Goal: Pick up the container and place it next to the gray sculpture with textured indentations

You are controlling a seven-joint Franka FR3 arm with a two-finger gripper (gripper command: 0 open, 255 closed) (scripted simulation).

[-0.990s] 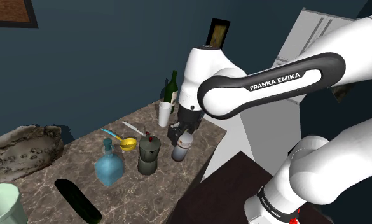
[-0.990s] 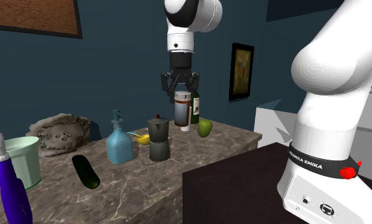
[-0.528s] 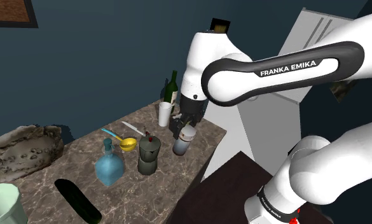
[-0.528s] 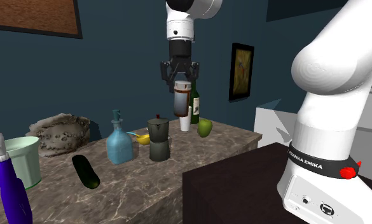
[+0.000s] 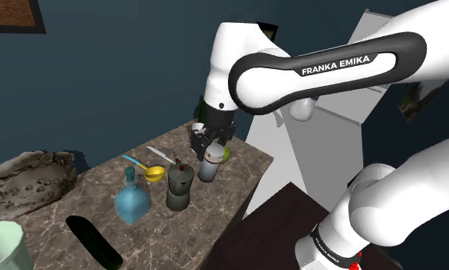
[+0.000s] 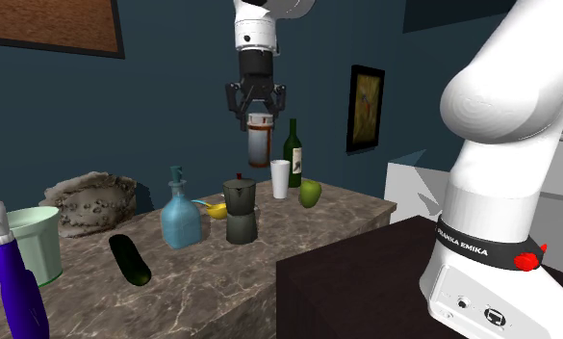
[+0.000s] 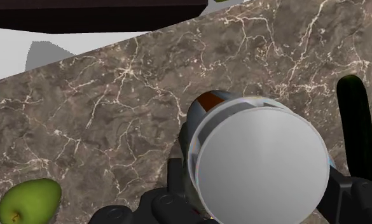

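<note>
Black claw [image 6: 256, 116] is clenched on the white-capped container [image 6: 260, 140], holding it upright in the air, clear above the brown marble desk [image 6: 202, 279]. Well apart, the grey dimpled sculpture [image 6: 91, 204] sits beside a pale green jug [image 6: 29, 246].

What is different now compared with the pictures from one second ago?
The gripper, shut on the container all along, has carried it higher and toward the second exterior view's left. The moka pot, the blue bottle and the gray sculpture stayed in place.
</note>
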